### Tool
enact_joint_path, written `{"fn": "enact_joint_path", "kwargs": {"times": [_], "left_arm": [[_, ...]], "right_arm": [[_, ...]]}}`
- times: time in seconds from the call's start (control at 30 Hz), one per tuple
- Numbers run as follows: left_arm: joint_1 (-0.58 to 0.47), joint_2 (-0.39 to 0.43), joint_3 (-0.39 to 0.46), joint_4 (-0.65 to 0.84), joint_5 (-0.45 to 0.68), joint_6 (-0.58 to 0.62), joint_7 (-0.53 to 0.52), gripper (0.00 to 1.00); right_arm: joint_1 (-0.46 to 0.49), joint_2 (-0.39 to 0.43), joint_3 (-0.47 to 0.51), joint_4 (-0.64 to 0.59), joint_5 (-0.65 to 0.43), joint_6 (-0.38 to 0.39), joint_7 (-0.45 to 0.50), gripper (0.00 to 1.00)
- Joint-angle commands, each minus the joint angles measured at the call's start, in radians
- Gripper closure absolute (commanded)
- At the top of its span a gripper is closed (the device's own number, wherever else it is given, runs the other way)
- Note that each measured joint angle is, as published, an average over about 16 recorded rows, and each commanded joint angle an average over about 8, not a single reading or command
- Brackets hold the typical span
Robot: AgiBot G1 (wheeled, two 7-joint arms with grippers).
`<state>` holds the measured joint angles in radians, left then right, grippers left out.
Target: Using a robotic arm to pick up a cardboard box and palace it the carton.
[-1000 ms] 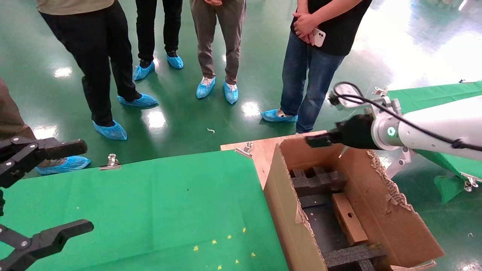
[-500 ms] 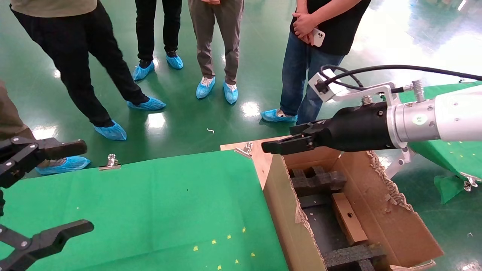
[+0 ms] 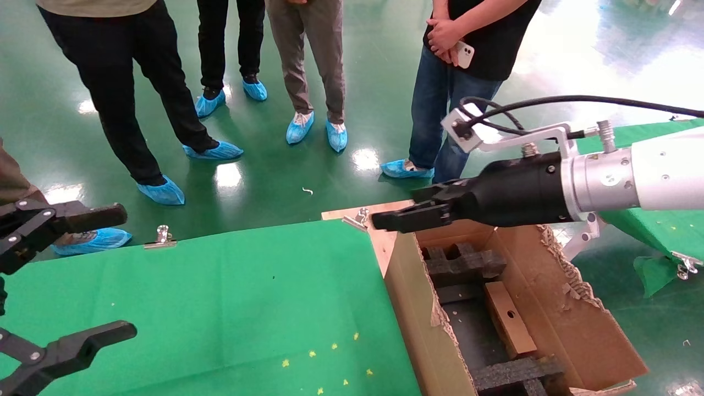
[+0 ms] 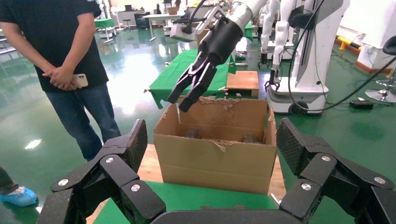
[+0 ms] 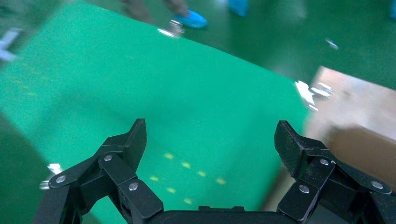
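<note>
The cardboard box (image 3: pixel 510 319) lies inside the carton (image 3: pixel 572 324); right tool (image 3: pixel 385 221), fingers apart (empty), should clear the carton's rim; left tool (image 3: pixel 82 275) parked apart.

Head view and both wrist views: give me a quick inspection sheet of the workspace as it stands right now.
Surface: green cloth on the table, held by metal clips.
Job's things: cardboard box lies inside the carton, among black foam.
Clutter: small yellow specks on the cloth.
Grippers: right gripper open, empty, above the carton's far corner; left gripper open, parked over the cloth's left edge.
Cables: black cable along the right arm.
Surroundings: people in blue shoe covers standing close by.
</note>
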<state>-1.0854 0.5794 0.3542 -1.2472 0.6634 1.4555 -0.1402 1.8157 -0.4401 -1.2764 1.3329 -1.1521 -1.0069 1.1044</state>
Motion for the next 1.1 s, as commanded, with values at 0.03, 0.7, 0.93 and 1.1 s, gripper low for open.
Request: {"fn": "enact_joint_path", "kwargs": {"times": [0.03, 0.7, 0.93, 1.1], "left_arm": [[0.000, 0.000, 0.000, 0.000, 0.000, 0.000, 0.000, 0.00], [0.000, 0.000, 0.000, 0.000, 0.000, 0.000, 0.000, 0.00], [0.000, 0.000, 0.000, 0.000, 0.000, 0.000, 0.000, 0.00], [0.000, 0.000, 0.000, 0.000, 0.000, 0.000, 0.000, 0.00]], "right_arm": [[-0.020, -0.004, 0.027, -0.001, 0.012, -0.014, -0.025, 0.00], [-0.288, -0.066, 0.388, -0.019, 0.165, -0.191, -0.357, 0.00], [-0.382, -0.088, 0.514, -0.025, 0.218, -0.252, -0.473, 0.00], [-0.449, -0.104, 0.604, -0.029, 0.256, -0.296, -0.556, 0.00]]}}
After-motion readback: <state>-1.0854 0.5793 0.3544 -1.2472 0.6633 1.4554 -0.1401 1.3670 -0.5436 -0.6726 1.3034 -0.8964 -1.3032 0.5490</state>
